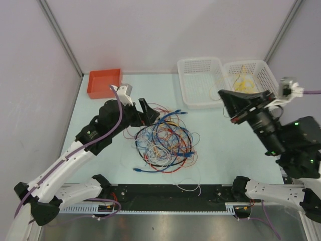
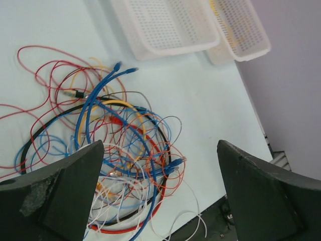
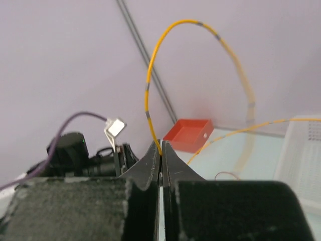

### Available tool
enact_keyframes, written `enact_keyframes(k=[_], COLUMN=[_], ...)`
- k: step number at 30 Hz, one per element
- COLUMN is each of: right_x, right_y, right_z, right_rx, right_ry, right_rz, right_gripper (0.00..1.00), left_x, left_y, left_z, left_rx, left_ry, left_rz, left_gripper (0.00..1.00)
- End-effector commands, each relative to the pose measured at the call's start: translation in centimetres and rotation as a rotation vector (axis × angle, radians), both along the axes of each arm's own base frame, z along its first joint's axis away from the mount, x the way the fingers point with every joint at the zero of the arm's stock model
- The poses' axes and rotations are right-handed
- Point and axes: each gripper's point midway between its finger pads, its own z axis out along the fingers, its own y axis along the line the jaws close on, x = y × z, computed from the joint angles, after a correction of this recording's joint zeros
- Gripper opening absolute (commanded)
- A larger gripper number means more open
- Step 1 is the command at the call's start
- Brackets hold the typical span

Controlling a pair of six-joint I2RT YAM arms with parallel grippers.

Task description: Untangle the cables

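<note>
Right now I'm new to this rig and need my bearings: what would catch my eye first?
The knot of coloured cables mid-table, with the open left gripper at its edge. Then the right gripper, shut on a yellow cable that arcs up, by the white baskets.

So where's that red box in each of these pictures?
Top external: the red box sits upper left, at the table's far left corner.
Left wrist: not in it.
Right wrist: near the centre, slightly right, at the foot of the wall.
Shared landmark: the white baskets, upper right from above, along the top for the left wrist, at the right edge for the right wrist.
</note>
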Motion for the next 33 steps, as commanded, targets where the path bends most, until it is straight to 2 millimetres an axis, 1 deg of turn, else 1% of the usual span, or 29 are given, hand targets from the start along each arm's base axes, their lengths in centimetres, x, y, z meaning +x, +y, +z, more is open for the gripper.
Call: enact_keyframes(k=[1, 2, 4, 8, 9, 10, 11, 12, 13, 14, 15, 16, 17, 18, 19, 21, 22, 24, 25, 26, 27, 28, 29, 30, 31, 32, 33], right_x=[0.8, 1.5, 2.0, 4.2, 4.6, 5.0, 5.3, 6.4, 7.0, 7.4, 9.4, 10.5, 11.2, 12.9, 14.2, 15.7, 16.4, 17.4, 18.6, 19.5, 19.9, 20.7, 22.6, 23.2, 24.0, 25.3, 26.2], right_y=[-2.0, -2.1, -2.6, -3.7, -3.9, -4.2, -4.4, -4.9, -5.0, -4.8, -5.8, -6.6, -6.1, -8.3, -8.3, -9.8, -11.0, -12.2, -13.6, -14.4, -15.3, -16.9, -17.4, -18.2, -19.7, -20.5, -21.3], right_z=[1.9, 1.6, 2.1, 0.8, 0.6, 0.6, 0.6, 0.4, 0.2, 0.6, 0.2, -0.5, -0.5, -0.8, -1.4, -1.8, -0.8, -0.1, 0.4, 0.5, 1.6, 1.7, 0.6, 0.6, 0.6, -0.5, -1.1], right_rx=[-0.077, -0.104, -0.11, -0.154, -0.157, -0.157, -0.151, -0.135, -0.133, -0.125, -0.096, -0.1, -0.091, -0.041, -0.036, -0.026, 0.018, 0.064, 0.099, 0.112, 0.141, 0.157, 0.14, 0.146, 0.152, 0.158, 0.166], right_ry=[-0.022, -0.007, 0.0, 0.058, 0.066, 0.072, 0.077, 0.1, 0.114, 0.109, 0.149, 0.18, 0.186, 0.22, 0.239, 0.237, 0.198, 0.167, 0.15, 0.152, 0.136, 0.139, 0.164, 0.16, 0.162, 0.187, 0.201], right_rz=[-0.108, -0.147, -0.191, -0.35, -0.375, -0.4, -0.415, -0.456, -0.463, -0.439, -0.495, -0.52, -0.473, -0.536, -0.538, -0.627, -0.695, -0.739, -0.787, -0.814, -0.836, -0.876, -0.901, -0.923, -0.963, -0.986, -1.007], right_gripper=[0.0, 0.0, 0.0, 0.0, 0.0, 0.0, 0.0, 0.0, 0.0, 0.0, 0.0, 0.0, 0.0, 0.0, 0.0, 0.0, 0.0, 0.0, 0.0, 0.0, 0.0, 0.0, 0.0, 0.0, 0.0, 0.0, 0.0], left_x=[0.2, 0.1, -0.1, -0.9, -1.0, -1.2, -1.3, -1.3, -1.4, -1.5, -1.5, -1.6, -1.7, -1.8, -1.9, -2.0, -2.2, -2.3, -2.4, -2.6, -2.7, -2.9, -3.0, -3.1, -3.2, -3.3, -3.6], left_y=[1.4, 1.4, 1.4, 1.0, 0.8, 0.8, 0.8, 0.8, 0.8, 0.9, 1.0, 1.0, 1.0, 0.9, 0.9, 1.0, 1.1, 1.4, 1.5, 1.5, 1.4, 1.3, 1.3, 1.3, 1.3, 1.3, 1.0], left_z=[0.2, -0.3, -0.7, -2.7, -3.1, -4.1, -4.2, -4.5, -4.8, -5.1, -5.3, -5.6, -5.6, -5.7, -5.8, -6.0, -6.4, -6.7, -7.2, -7.3, -7.4, -7.9, -8.0, -8.2, -8.7, -8.8, -9.3], left_rx=[-0.036, -0.037, -0.051, -0.067, -0.077, -0.071, -0.076, -0.077, -0.073, -0.062, -0.061, -0.056, -0.058, -0.057, -0.058, -0.048, -0.041, -0.031, -0.027, -0.033, -0.037, -0.04, -0.043, -0.045, -0.043, -0.05, -0.057], left_ry=[-0.018, -0.012, 0.0, 0.049, 0.064, 0.082, 0.085, 0.092, 0.095, 0.1, 0.101, 0.105, 0.105, 0.105, 0.106, 0.101, 0.105, 0.101, 0.108, 0.109, 0.111, 0.121, 0.125, 0.131, 0.144, 0.147, 0.154], left_rz=[0.081, 0.077, 0.075, 0.052, 0.048, 0.048, 0.042, 0.042, 0.039, 0.041, 0.043, 0.041, 0.037, 0.03, 0.027, 0.018, 0.019, 0.022, 0.021, 0.018, 0.012, 0.005, 0.002, 0.001, -0.001, 0.001, -0.023], left_gripper=[1.0, 1.0, 1.0, 1.0, 1.0, 1.0, 1.0, 1.0, 1.0, 0.99, 0.99, 0.99, 0.99, 1.0, 0.99, 0.99, 0.99, 0.99, 0.98, 0.98, 0.98, 0.98, 0.98, 0.98, 0.98, 0.98, 0.98])
